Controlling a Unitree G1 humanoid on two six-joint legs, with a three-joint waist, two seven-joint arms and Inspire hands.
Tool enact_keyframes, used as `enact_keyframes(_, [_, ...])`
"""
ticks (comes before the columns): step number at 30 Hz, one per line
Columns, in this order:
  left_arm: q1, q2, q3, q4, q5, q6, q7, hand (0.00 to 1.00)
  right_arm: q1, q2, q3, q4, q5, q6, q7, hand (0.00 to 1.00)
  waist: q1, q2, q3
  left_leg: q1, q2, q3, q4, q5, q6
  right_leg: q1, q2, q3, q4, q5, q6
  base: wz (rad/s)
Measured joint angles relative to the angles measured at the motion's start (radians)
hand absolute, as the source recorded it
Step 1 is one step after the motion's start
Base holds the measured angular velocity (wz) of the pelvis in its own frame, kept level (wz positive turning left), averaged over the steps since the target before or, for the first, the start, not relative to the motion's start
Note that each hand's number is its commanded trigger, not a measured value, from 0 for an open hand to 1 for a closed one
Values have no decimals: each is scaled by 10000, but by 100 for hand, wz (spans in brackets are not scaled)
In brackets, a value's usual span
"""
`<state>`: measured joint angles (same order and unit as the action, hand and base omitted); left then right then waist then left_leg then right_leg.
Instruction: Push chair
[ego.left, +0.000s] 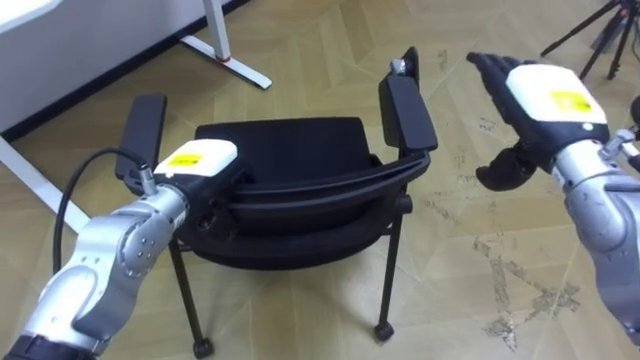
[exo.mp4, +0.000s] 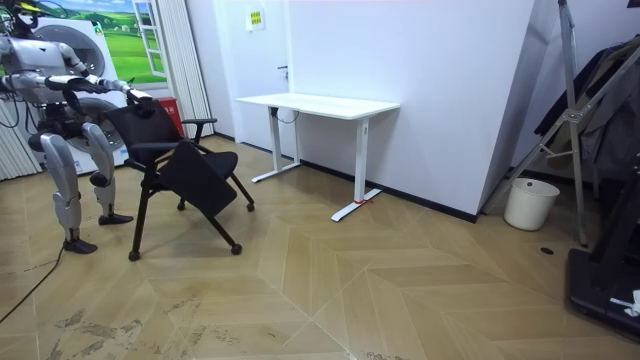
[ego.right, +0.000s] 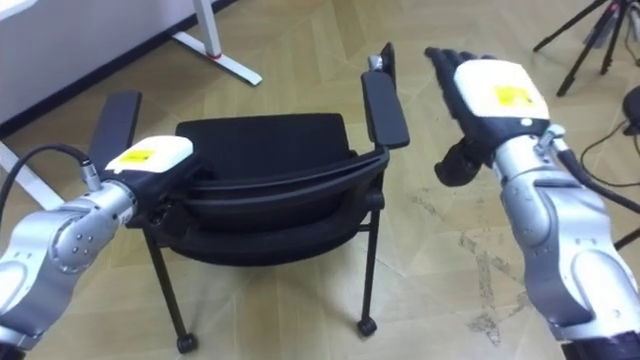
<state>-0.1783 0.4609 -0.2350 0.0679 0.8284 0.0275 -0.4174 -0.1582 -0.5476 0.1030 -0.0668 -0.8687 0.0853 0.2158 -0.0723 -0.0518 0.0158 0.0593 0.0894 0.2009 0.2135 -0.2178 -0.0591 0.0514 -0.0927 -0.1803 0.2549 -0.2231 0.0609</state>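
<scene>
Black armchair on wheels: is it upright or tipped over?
Upright: the black armchair stands on its legs on the wooden floor.

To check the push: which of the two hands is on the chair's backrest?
The left hand, lying on the backrest top edge. The right hand hangs open in the air beside the right armrest, apart from it.

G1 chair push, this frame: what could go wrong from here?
1. The left hand rests on the left end of the backrest of the chair; the right hand hangs open beside the armrest, off it. A one-sided push may swing the chair.
2. The white desk foot lies ahead; the chair could hit it.
</scene>
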Motion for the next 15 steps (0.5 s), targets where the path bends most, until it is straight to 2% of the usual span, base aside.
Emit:
enact_keyframes(5, [-35,298,-190,15,-318,-140,171,100,0,-126,486,-342,-181,-3,93,0,42,-84,-25,2,2,-91,0,0,0,14,0,-126,-9,0,-1,0])
enact_keyframes(15, [-203,317,-641,115,-399,-238,433,100,-209,-199,1482,-649,-220,-112,463,0,434,-97,-29,46,6,-174,-15,1,-1,76,2,-229,-25,0,-1,0])
